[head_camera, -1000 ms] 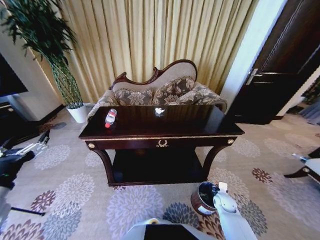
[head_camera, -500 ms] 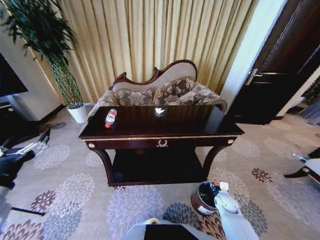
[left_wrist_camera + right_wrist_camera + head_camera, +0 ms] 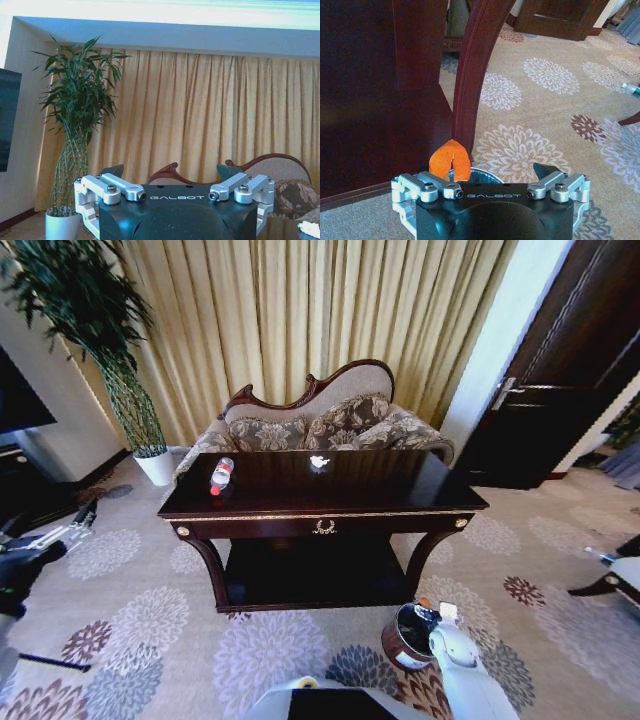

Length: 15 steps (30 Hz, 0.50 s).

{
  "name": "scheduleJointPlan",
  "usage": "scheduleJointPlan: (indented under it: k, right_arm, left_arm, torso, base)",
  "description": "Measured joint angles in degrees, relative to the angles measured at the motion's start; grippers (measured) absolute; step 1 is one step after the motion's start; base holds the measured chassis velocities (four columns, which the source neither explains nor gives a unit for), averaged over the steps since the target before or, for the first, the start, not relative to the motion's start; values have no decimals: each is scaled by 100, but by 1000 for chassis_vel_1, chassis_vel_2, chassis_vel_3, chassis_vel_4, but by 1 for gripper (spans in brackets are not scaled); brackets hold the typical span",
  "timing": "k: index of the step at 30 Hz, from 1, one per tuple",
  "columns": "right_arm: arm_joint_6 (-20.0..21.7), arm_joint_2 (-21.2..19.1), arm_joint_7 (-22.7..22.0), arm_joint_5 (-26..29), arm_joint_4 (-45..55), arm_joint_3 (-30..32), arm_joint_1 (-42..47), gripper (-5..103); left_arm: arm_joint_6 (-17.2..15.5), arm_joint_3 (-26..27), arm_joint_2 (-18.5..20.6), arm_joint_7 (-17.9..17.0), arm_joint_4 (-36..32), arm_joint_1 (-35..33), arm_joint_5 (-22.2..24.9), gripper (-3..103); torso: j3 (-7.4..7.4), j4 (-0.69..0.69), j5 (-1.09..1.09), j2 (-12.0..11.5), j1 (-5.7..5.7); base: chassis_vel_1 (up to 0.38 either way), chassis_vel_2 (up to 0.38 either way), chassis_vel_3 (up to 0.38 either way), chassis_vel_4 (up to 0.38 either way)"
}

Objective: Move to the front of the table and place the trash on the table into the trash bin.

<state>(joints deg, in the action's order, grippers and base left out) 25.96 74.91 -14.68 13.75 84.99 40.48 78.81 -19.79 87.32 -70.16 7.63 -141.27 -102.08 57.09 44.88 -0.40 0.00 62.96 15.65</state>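
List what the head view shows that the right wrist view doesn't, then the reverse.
Head view adds: the top of the table with the bottle and white scrap, the sofa behind, and the left end effector parked low on the left. Right wrist view adds: the right end effector with jaws open, and the orange piece at one fingertip above the trash bin rim. Shared: table, trash bin, orange piece, patterned carpet.
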Motion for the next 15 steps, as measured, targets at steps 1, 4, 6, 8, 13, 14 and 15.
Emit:
scheduleJointPlan:
  k: [1,4,6,8,13,14,15]
  right_arm:
    - [0,1,7,0,1,-1,0,100]
    - [17,4,15,-5,-29,-8,-5,100]
    - [122,5,12,9,-61,-10,-22,100]
    - [506,4,-79,107,-121,-15,-107,100]
    - [900,12,-659,364,-588,-92,-478,100]
    - [841,12,-754,372,-787,-102,-604,100]
    - [851,18,-826,429,-897,-101,-699,100]
  left_arm:
    - [1,6,-3,1,-5,-3,3,100]
    - [2,21,-13,5,-14,-17,13,100]
    - [2,30,-19,9,-19,-26,17,100]
    - [4,35,-24,10,-21,-35,18,100]
    - [29,18,-37,11,-26,-29,-18,100]
    - [29,11,-42,11,-38,-20,-22,100]
    - [29,8,-49,11,-53,-19,-23,100]
  torso:
    - [0,0,0,0,0]
    - [0,0,0,0,0]
    - [0,0,0,0,0]
    - [0,-1,0,0,0]
    - [0,2,1,0,0]
    - [1,0,1,0,0]
    - [1,-1,0,0,0]
  base:
    - [0,0,0,0]
    - [0,0,0,0]
    - [0,0,0,0]
    - [0,0,0,0]
    - [0,0,0,0]
    - [0,0,0,0]
    - [0,0,0,0]
